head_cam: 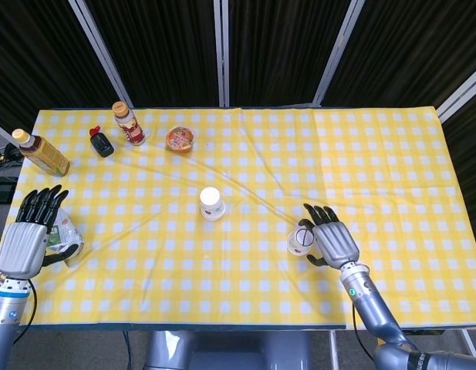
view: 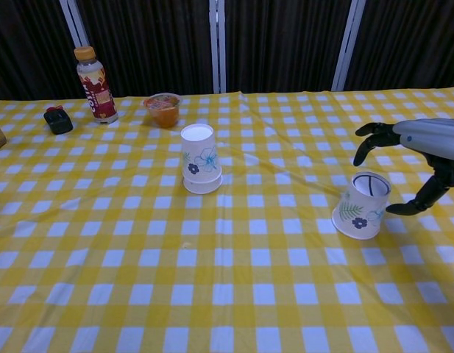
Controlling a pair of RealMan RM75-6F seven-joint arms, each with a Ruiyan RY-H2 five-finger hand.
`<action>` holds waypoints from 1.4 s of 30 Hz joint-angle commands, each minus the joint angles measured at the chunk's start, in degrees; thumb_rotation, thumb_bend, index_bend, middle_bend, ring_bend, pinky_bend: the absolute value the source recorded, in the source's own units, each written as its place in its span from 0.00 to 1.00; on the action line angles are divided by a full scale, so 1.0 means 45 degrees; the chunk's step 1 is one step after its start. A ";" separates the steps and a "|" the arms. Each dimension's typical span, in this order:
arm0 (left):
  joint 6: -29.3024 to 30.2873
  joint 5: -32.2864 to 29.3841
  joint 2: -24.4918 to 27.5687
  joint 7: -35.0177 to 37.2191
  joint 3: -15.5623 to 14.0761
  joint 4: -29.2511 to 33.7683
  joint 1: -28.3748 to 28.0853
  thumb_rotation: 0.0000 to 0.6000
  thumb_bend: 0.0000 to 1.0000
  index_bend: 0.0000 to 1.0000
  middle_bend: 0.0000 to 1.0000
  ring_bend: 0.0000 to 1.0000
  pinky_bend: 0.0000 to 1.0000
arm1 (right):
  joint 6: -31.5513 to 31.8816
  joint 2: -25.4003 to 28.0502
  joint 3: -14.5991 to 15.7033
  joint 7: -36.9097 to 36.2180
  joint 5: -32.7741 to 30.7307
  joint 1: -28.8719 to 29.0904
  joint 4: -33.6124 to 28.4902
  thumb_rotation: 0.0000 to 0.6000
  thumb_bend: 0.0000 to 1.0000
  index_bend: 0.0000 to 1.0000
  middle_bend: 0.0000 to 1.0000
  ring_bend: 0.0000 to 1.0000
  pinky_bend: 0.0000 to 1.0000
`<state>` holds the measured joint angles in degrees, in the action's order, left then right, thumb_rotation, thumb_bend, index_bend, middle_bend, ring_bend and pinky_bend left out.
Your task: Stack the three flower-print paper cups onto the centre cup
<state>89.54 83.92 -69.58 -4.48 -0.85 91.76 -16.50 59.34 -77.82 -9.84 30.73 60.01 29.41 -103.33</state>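
My right robot hand [view: 421,158] hovers spread open just beside the upside-down cup [view: 361,205], holding nothing.

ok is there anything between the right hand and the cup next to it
Nothing visible. The right hand sits open right beside the upside-down paper cup, fingers spread around it. Only bare checked cloth lies from there to the centre cup.

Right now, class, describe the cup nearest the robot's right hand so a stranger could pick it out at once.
On the yellow checked tablecloth, look right of the centre cup. The right-side cup is upside down, beside the open right hand; unlike the centre cup, its white base bears a dark line.
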 commanded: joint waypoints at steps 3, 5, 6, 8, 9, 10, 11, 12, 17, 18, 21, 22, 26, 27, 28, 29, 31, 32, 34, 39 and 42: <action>-0.0124 -0.0008 0.0007 0.0027 0.0170 -0.0026 0.0074 1.00 0.12 0.00 0.00 0.00 0.00 | -0.0151 -0.0142 0.0018 -0.0025 -0.0358 0.0246 0.0322 1.00 0.14 0.30 0.00 0.00 0.00; -0.0224 -0.0006 0.0024 0.0070 0.0242 -0.0044 0.0105 1.00 0.12 0.00 0.00 0.00 0.00 | -0.0222 -0.0183 0.0064 -0.0051 -0.0500 0.0345 0.0463 1.00 0.14 0.30 0.00 0.00 0.00; -0.0258 0.0000 0.0026 0.0083 0.0273 -0.0055 0.0118 1.00 0.12 0.00 0.00 0.00 0.00 | -0.0233 -0.0195 0.0084 -0.0066 -0.0546 0.0376 0.0511 1.00 0.14 0.30 0.00 0.00 0.00; -0.0331 0.0014 0.0035 0.0102 0.0344 -0.0069 0.0146 1.00 0.12 0.00 0.00 0.00 0.00 | -0.0251 -0.0243 0.0148 -0.0117 -0.0632 0.0434 0.0636 1.00 0.15 0.31 0.00 0.00 0.00; -0.0343 0.0017 0.0036 0.0113 0.0369 -0.0070 0.0155 1.00 0.12 0.00 0.00 0.00 0.00 | -0.0271 -0.0257 0.0176 -0.0130 -0.0670 0.0449 0.0680 1.00 0.15 0.31 0.00 0.00 0.00; -0.0359 0.0020 0.0038 0.0129 0.0407 -0.0074 0.0169 1.00 0.12 0.00 0.00 0.00 0.00 | -0.0301 -0.0281 0.0213 -0.0148 -0.0724 0.0475 0.0747 1.00 0.15 0.32 0.00 0.00 0.00; -0.0382 0.0025 0.0038 0.0131 0.0451 -0.0086 0.0189 1.00 0.12 0.00 0.00 0.00 0.00 | -0.0338 -0.0309 0.0260 -0.0156 -0.0795 0.0513 0.0827 1.00 0.15 0.32 0.00 0.00 0.00; -0.0399 0.0030 0.0035 0.0121 0.0481 -0.0100 0.0203 1.00 0.12 0.00 0.00 0.00 0.00 | -0.0354 -0.0334 0.0288 -0.0161 -0.0847 0.0540 0.0878 1.00 0.15 0.33 0.00 0.00 0.00; -0.0492 0.0067 0.0022 0.0136 0.0581 -0.0124 0.0258 1.00 0.12 0.00 0.00 0.00 0.00 | -0.0265 -0.0518 0.0318 -0.0278 -0.0892 0.0632 0.1167 1.00 0.15 0.45 0.01 0.00 0.00; -0.0485 0.0079 0.0020 0.0146 0.0603 -0.0132 0.0269 1.00 0.12 0.00 0.00 0.00 0.00 | -0.0188 -0.0573 0.0296 -0.0334 -0.0836 0.0632 0.1222 1.00 0.15 0.46 0.02 0.00 0.00; -0.0513 0.0104 0.0036 0.0208 0.0684 -0.0132 0.0322 1.00 0.12 0.00 0.00 0.00 0.00 | 0.0014 -0.0704 0.0293 -0.0569 -0.0586 0.0629 0.1356 1.00 0.15 0.48 0.03 0.00 0.00; -0.0519 0.0112 0.0039 0.0216 0.0699 -0.0132 0.0331 1.00 0.12 0.00 0.00 0.00 0.00 | 0.0044 -0.0703 0.0278 -0.0606 -0.0541 0.0638 0.1343 1.00 0.15 0.48 0.03 0.00 0.00; -0.0561 0.0135 0.0058 0.0261 0.0782 -0.0130 0.0387 1.00 0.12 0.00 0.00 0.00 0.00 | 0.0351 -0.0533 -0.0065 -0.0751 -0.0063 0.0826 0.0850 1.00 0.16 0.48 0.03 0.00 0.00; -0.0578 0.0130 0.0063 0.0278 0.0809 -0.0129 0.0396 1.00 0.12 0.00 0.00 0.00 0.00 | 0.0443 -0.0456 -0.0232 -0.0712 0.0056 0.0931 0.0628 1.00 0.16 0.48 0.03 0.00 0.00; -0.0590 0.0133 0.0070 0.0294 0.0829 -0.0128 0.0408 1.00 0.12 0.00 0.00 0.00 0.00 | 0.0480 -0.0392 -0.0341 -0.0651 0.0056 0.1014 0.0455 1.00 0.16 0.48 0.03 0.00 0.00; -0.0611 0.0112 0.0083 0.0331 0.0861 -0.0129 0.0418 1.00 0.12 0.00 0.00 0.00 0.00 | 0.0530 -0.0333 -0.0588 -0.0596 0.0074 0.1176 0.0192 1.00 0.16 0.48 0.03 0.00 0.00; -0.0671 0.0092 0.0106 0.0393 0.0891 -0.0133 0.0440 1.00 0.12 0.00 0.00 0.00 0.00 | 0.0546 -0.0255 -0.0886 -0.0434 -0.0152 0.1408 -0.0134 1.00 0.16 0.47 0.03 0.00 0.00; -0.0700 0.0078 0.0117 0.0421 0.0905 -0.0135 0.0453 1.00 0.12 0.00 0.00 0.00 0.00 | 0.0556 -0.0228 -0.1021 -0.0327 -0.0245 0.1535 -0.0263 1.00 0.16 0.47 0.03 0.00 0.00; -0.0757 0.0053 0.0132 0.0472 0.0933 -0.0148 0.0475 1.00 0.12 0.00 0.00 0.00 0.00 | 0.0557 -0.0199 -0.1340 -0.0082 -0.0470 0.1849 -0.0495 1.00 0.16 0.47 0.03 0.00 0.00; -0.0902 0.0036 0.0154 0.0600 0.1006 -0.0193 0.0476 1.00 0.12 0.00 0.00 0.00 0.00 | 0.0524 -0.0467 -0.2134 0.0480 -0.1131 0.2763 -0.0714 1.00 0.16 0.47 0.03 0.00 0.00; -0.1011 0.0011 0.0161 0.0708 0.1043 -0.0230 0.0472 1.00 0.12 0.00 0.00 0.00 0.00 | 0.0505 -0.0782 -0.2434 0.0853 -0.1549 0.3331 -0.0610 1.00 0.16 0.47 0.03 0.00 0.00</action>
<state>85.13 84.01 -68.88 -1.42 3.79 90.79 -14.36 61.67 -80.44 -19.94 33.52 53.98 43.10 -106.21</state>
